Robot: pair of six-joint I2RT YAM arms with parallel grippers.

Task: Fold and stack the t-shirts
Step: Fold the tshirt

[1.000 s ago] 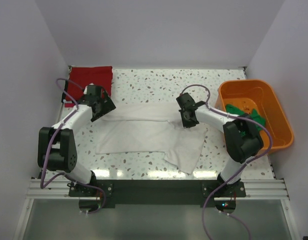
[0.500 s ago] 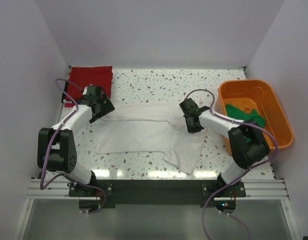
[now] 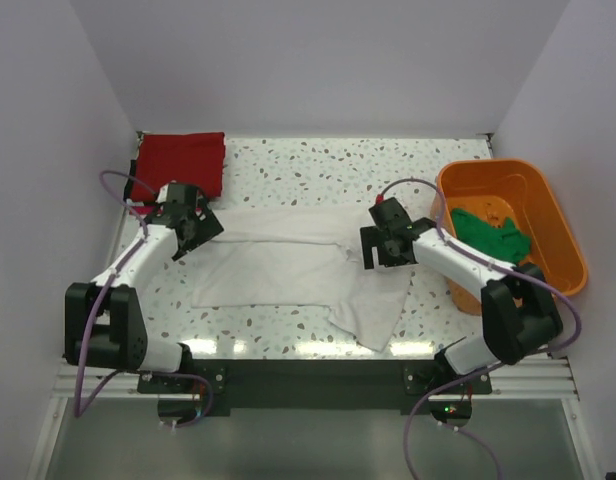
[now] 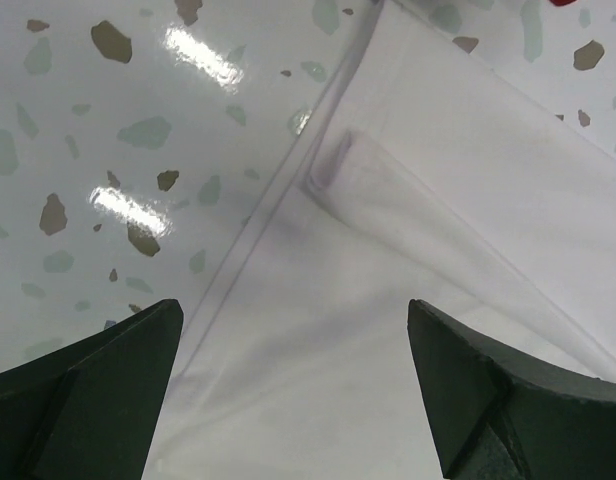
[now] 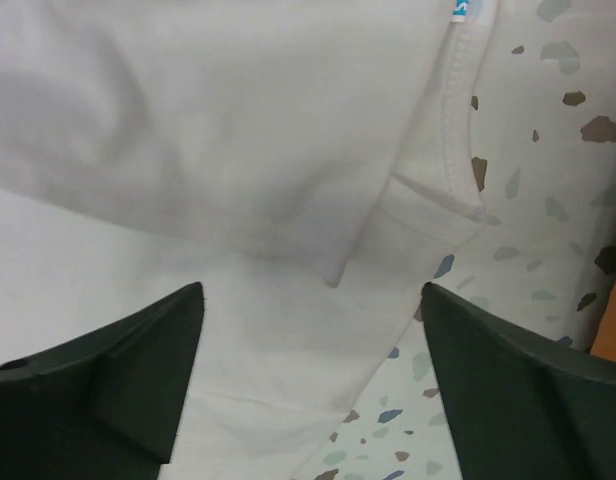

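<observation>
View from above and both wrist views. The white t-shirt [image 3: 278, 268] lies in the middle of the speckled table [image 3: 318, 160], partly folded into a long band running left to right, with a looser flap reaching toward the near right. The red t-shirt [image 3: 183, 160] lies folded in the far left corner. The green t-shirt [image 3: 488, 232] lies crumpled inside the orange tub [image 3: 553, 225], which stands at the right edge of the table.

The left gripper [image 3: 193, 228] hangs over the left end of the white t-shirt, on the near side of the red t-shirt. Its claw is spread wide: in the left wrist view the two dark fingers [image 4: 88, 400] stand well apart with nothing between them, and below them a folded edge and a stitched hem of white cloth run slantwise across the table.

The right gripper [image 3: 386, 245] hangs over the right part of the white t-shirt, between its middle and the orange tub. Its claw is likewise spread and pinches nothing: in the right wrist view its fingers [image 5: 98, 385] flank wrinkled white cloth lying beneath them. A ribbed neckband [image 5: 466, 130] with a small blue-printed label [image 5: 460, 10] shows at the upper right of that view, bare table just beside it
</observation>
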